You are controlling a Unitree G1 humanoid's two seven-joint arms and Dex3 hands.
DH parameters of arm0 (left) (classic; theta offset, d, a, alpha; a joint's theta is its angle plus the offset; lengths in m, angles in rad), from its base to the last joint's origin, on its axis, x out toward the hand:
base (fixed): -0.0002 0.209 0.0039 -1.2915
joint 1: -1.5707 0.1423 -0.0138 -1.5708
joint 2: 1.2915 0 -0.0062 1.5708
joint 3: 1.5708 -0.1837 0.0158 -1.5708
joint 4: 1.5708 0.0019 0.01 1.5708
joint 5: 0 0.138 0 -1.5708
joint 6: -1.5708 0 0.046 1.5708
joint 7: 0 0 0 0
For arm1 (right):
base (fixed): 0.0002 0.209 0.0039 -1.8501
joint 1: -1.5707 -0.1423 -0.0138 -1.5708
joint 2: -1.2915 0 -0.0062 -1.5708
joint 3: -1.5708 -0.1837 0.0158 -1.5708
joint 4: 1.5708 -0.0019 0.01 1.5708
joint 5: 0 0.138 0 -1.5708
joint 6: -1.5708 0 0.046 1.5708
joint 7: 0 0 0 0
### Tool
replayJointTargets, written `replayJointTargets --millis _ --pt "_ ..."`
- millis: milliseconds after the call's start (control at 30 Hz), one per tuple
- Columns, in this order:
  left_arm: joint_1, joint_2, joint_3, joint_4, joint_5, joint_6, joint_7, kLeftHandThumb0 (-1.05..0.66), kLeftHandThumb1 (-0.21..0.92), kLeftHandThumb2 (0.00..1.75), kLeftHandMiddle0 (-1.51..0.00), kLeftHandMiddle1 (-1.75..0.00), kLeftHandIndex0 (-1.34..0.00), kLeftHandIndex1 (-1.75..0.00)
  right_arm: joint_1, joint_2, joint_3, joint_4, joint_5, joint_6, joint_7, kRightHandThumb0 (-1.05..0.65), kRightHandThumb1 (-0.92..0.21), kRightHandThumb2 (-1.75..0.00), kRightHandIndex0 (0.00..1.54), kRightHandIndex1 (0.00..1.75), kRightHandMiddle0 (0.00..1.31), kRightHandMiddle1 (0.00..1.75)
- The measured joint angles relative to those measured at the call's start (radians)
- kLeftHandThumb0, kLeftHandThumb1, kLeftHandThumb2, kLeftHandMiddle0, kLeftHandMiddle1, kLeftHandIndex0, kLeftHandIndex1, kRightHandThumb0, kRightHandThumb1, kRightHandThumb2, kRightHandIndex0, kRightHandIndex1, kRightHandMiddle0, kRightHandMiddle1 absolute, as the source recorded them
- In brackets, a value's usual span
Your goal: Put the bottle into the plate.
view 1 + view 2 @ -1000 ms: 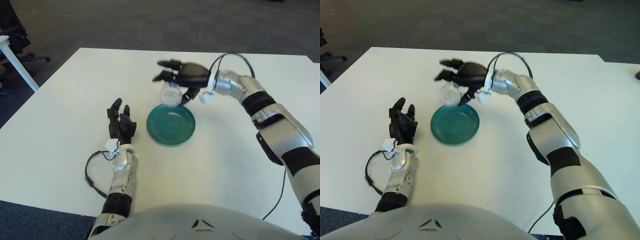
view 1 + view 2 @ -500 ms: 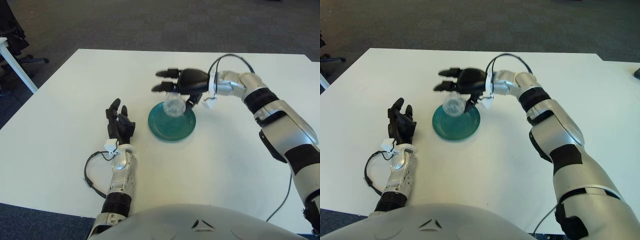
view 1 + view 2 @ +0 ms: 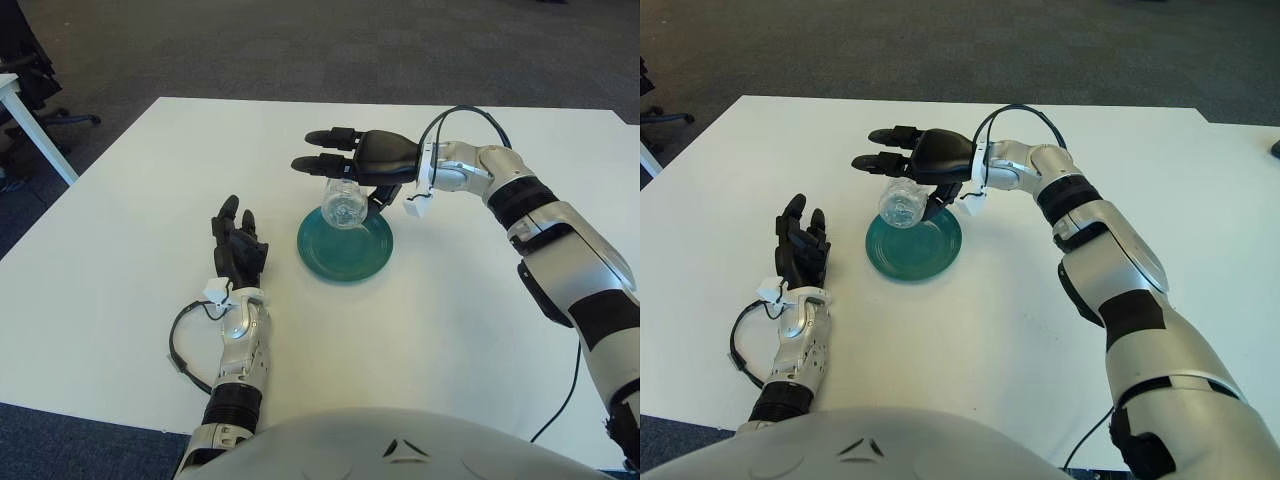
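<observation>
Now that the right robot hand [image 3: 335, 170] has carried the bottle [image 3: 343, 203] over the plate [image 3: 345, 246], its fingers look extended, grip loosening, so release seems imminent; left robot hand [image 3: 240, 250] idles open on the surface [image 3: 130, 210].

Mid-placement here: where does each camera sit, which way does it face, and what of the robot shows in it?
Left eye view: on the head, facing forward and down at the table; shows right hand over the bottle above the plate, left hand resting, chest below.
Right eye view: same head, slightly to the right, same aim; more right arm visible.
Shared: both hands, bottle, plate.
</observation>
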Motion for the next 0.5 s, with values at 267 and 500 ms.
replayJointTargets --millis 267,500 --pt "0.0 0.0 -0.001 0.0 0.0 0.0 -0.005 -0.88 0.92 1.08 -0.33 -0.01 0.0 -0.54 0.0 0.0 0.0 0.0 -0.005 -0.006 -0.01 -1.04 -0.92 -1.09 0.0 0.0 0.0 0.0" --pt "-0.003 0.0 0.0 0.003 -0.001 -0.005 -0.025 -0.86 0.92 1.07 -0.34 -0.01 0.0 -0.63 -0.025 -0.008 -0.021 0.003 0.045 -0.031 0.042 -1.03 -0.92 -1.09 0.02 0.01 0.03 0.02"
